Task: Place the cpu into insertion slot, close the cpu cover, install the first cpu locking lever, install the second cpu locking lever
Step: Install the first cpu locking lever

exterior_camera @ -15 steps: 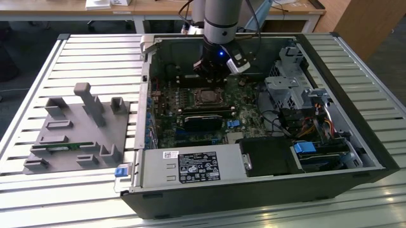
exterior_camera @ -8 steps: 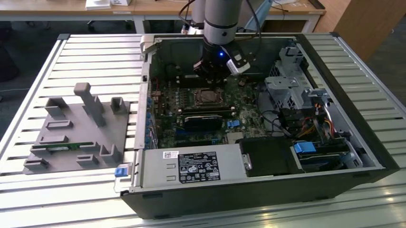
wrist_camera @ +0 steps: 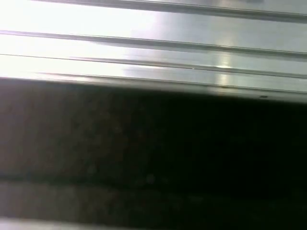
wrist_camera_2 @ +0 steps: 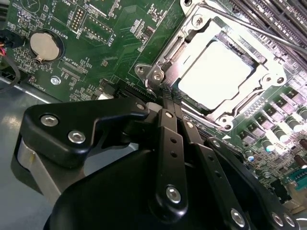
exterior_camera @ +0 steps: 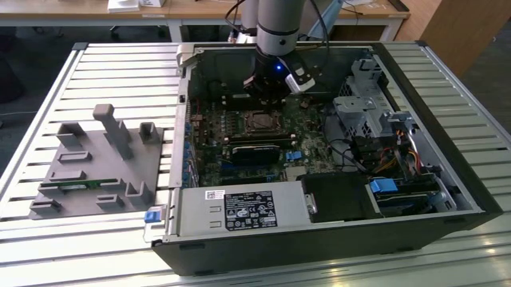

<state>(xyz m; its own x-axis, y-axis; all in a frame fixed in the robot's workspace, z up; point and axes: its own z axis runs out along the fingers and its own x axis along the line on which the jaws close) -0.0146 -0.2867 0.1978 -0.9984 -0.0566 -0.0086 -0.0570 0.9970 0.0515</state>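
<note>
The cpu (wrist_camera_2: 216,72), a pale square chip, lies flat in the insertion slot (exterior_camera: 259,121) on the green board. The silvery cpu cover (wrist_camera_2: 192,33) is down over it, framing the chip. A thin metal locking lever (wrist_camera_2: 268,34) runs along one side of the socket. My gripper (wrist_camera_2: 171,101) is shut, its two black fingers pressed together with nothing visible between them. The tips are at the socket's corner, right beside the cover's edge. In the exterior view the gripper (exterior_camera: 270,94) hangs inside the open computer case, just behind the socket.
A black heatsink block (exterior_camera: 257,150) sits in front of the socket. A drive cage with cables (exterior_camera: 359,110) is on the exterior view's right and the power supply (exterior_camera: 239,209) is at the front. A grey fixture (exterior_camera: 96,161) stands on the slatted table (wrist_camera: 153,33). A coin cell (wrist_camera_2: 46,44) sits on the board.
</note>
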